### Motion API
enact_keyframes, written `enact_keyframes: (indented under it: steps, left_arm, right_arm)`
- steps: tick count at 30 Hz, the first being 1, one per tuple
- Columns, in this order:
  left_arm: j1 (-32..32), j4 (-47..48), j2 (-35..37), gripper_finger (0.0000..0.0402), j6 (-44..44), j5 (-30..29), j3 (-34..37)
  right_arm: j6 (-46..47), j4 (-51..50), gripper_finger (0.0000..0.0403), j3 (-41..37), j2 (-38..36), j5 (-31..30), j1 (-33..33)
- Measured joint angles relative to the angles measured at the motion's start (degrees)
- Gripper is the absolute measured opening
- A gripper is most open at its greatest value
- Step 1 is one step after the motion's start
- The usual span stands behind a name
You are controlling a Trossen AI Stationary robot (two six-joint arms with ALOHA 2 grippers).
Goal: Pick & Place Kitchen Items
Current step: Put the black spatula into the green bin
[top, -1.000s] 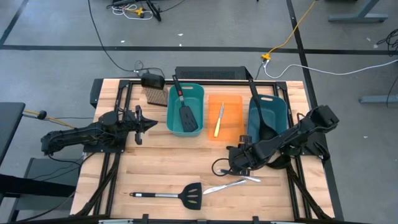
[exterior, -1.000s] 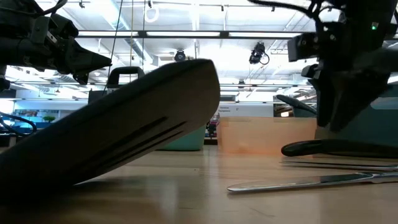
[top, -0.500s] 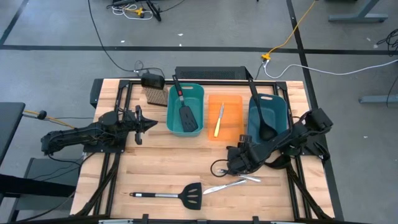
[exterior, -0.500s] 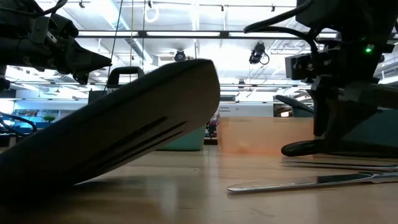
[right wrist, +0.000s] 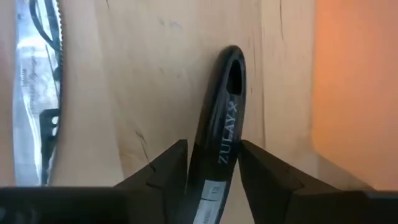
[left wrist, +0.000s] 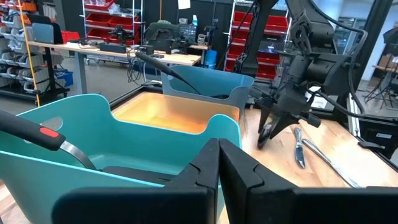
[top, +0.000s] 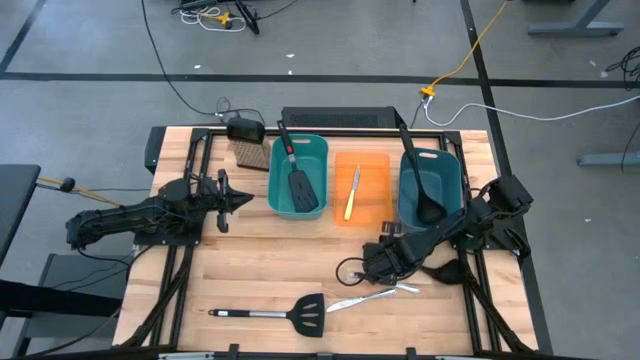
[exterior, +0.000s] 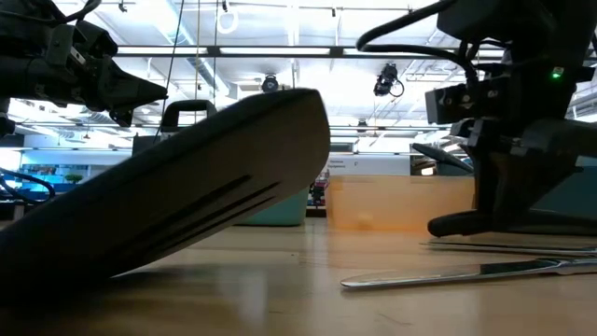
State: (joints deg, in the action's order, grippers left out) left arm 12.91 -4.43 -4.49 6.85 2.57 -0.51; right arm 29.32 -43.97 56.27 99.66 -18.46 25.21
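A black ladle (right wrist: 221, 124) lies on the wood table in front of the orange bin (top: 362, 190); its handle also shows in the low view (exterior: 466, 224). My right gripper (top: 375, 262) is low over it and part open around the handle. My left gripper (top: 240, 200) is shut and empty, held above the table left of the left teal bin (top: 298, 178). A steel-handled black spatula (top: 290, 314) and slim silver knives (top: 375, 295) lie near the table's front edge. My right gripper has the ladle's handle (right wrist: 214, 165) between its two fingers, a short way back from the free end with the hanging hole (right wrist: 233, 65). The fingers come slanting down from the table's right and lie along the handle. The handle stays low at the table.
The left teal bin holds a red-and-black-handled spatula (top: 292, 165). The orange bin holds a yellow-handled knife (top: 352, 195). The right teal bin (top: 432, 185) holds another black ladle (top: 418, 180). A grater (top: 250, 155) stands at the far left.
My right gripper has gone down and a little toward the table's near edge, onto the ladle's handle. The ladle stays on the table.
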Motion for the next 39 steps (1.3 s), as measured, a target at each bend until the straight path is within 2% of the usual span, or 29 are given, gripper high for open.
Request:
enact_keyframes:
  steps: [3, 10, 19, 26, 35, 39]
  left_arm:
    - [0.0, 0.0, 0.0, 0.0014, 0.0, 0.0, 0.0]
    - [0.0, 0.0, 0.0, 0.0014, 0.0, 0.0, 0.0]
    - [0.0, 0.0, 0.0, 0.0014, 0.0, 0.0, 0.0]
    - [0.0, 0.0, 0.0, 0.0014, 0.0, 0.0, 0.0]
    - [0.0, 0.0, 0.0, 0.0014, 0.0, 0.3, 0.0]
    - [0.0, -0.1, 0.0, 0.0014, 0.1, 3.7, 0.0]
  right_arm:
    - [0.0, 0.9, 0.0146, 0.0, 0.0, 0.6, 0.0]
    - [-3.4, 5.7, 0.0143, 0.0, 0.0, 6.3, 0.3]
    - [-4.3, 6.9, 0.0143, 0.0, 0.0, 6.0, 0.6]
    - [-4.4, 7.1, 0.0143, 0.2, 0.0, -1.8, 1.4]
    - [-8.0, 5.5, 0.0143, 7.1, -0.1, -6.3, 2.3]
    - [-8.3, 5.1, 0.0134, 8.3, -0.1, -7.5, 2.4]
